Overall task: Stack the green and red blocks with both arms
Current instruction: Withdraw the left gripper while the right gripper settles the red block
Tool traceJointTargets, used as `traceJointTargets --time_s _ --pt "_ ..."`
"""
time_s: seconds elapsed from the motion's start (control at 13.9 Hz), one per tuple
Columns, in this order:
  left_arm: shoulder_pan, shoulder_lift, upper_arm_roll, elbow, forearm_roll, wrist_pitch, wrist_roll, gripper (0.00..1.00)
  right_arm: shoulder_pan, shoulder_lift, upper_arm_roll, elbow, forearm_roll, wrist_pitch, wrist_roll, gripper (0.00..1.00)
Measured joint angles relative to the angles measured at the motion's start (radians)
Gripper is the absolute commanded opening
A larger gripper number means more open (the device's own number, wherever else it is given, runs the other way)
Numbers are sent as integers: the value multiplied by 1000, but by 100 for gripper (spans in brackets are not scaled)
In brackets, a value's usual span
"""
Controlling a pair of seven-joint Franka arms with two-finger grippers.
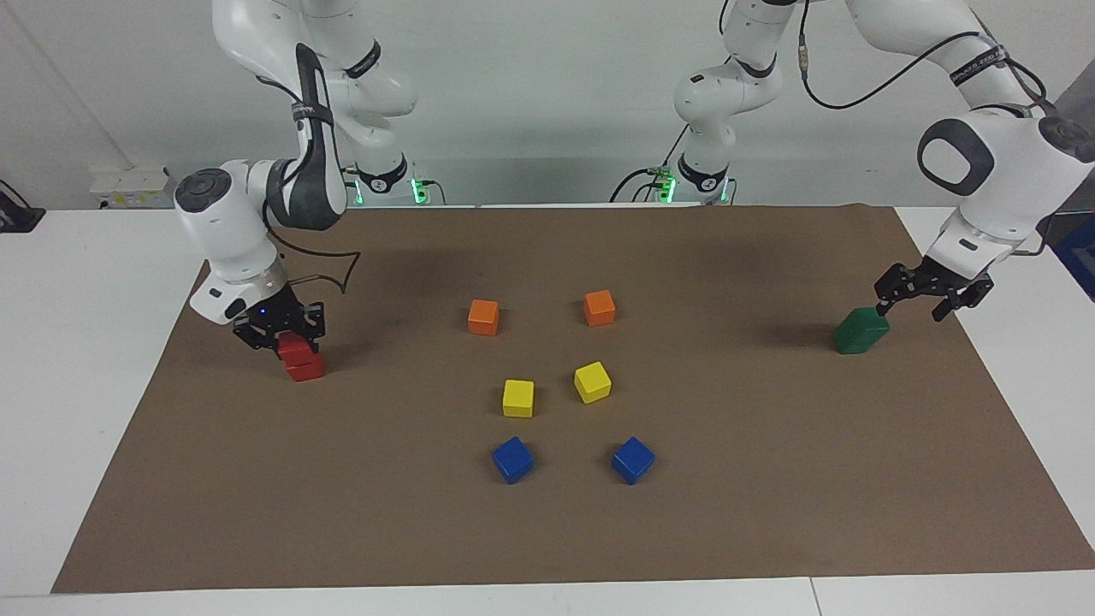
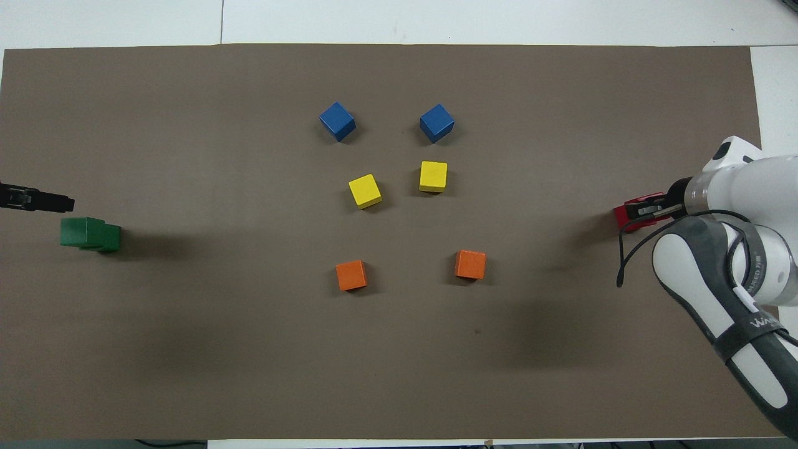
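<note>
Green blocks (image 1: 861, 331) stacked, my left claw (image 1: 932, 291) apart at their ten o'clock; right claw (image 1: 282, 329) clamps upper red block (image 1: 293, 347) atop lower (image 1: 305, 369). Next: release.

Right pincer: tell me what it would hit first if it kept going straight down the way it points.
The right pincer points down, shut on the upper red block. That block would press onto the lower red block directly beneath; they look about touching already.
</note>
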Motion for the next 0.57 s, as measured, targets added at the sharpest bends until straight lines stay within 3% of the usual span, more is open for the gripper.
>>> traceJointTargets --time_s 0.29,0.57 --pt "-93 -32 -5 113 8 -139 -230 100 -4 1 -4 0 0 13 -12 0" --pt "-130 -56 -8 219 10 -313 -323 100 -19 1 -6 -3 0 16 -37 0"
